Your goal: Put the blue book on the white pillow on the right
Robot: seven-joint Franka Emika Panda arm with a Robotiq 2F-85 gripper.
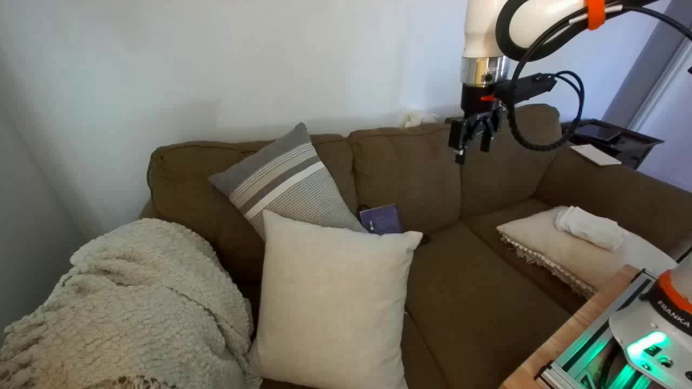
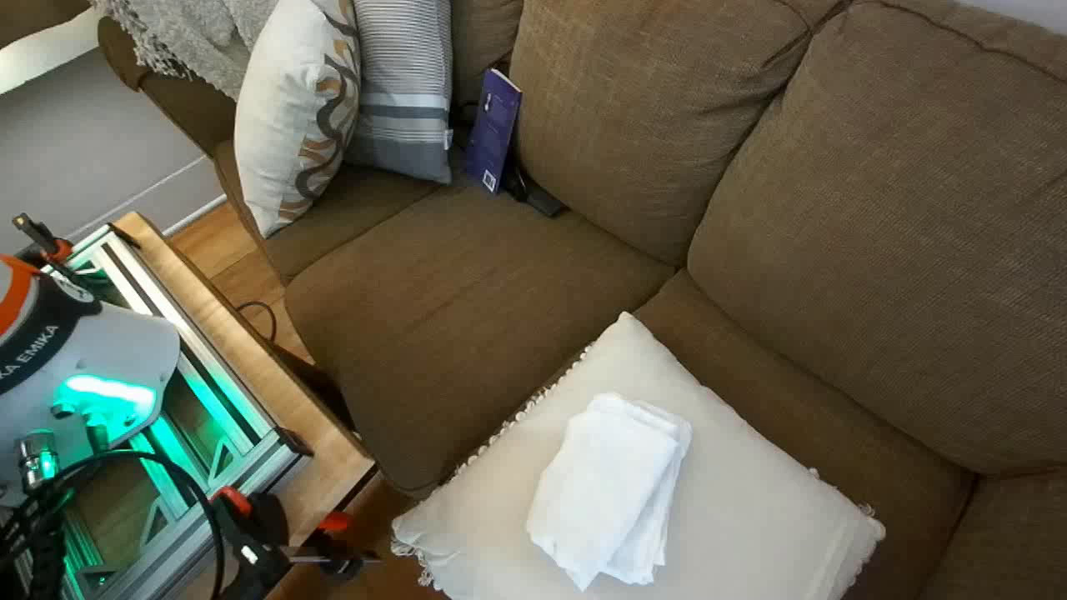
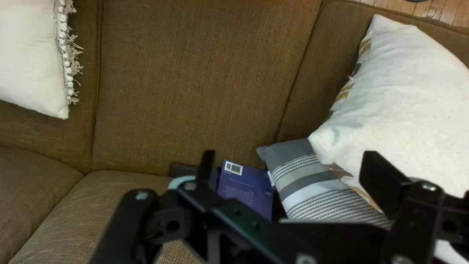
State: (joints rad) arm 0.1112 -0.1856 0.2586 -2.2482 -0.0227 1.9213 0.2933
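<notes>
The gripper [image 1: 473, 154] hung over the sofa [image 1: 476, 294], jaws apart; the blue book [image 1: 385, 219] leaned beyond the near cream pillow [image 1: 332, 302]; the white pillow [image 1: 573, 258] lay right

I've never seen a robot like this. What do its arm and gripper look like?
The arm is white and rounded, ending in a shiny silver collar, with an orange band and black cables looping beside it. The gripper is black and angular, with jointed links and two fingers. The base is pale, with an orange ring, glowing green light and white FRANKA EMIKA lettering on black.
</notes>
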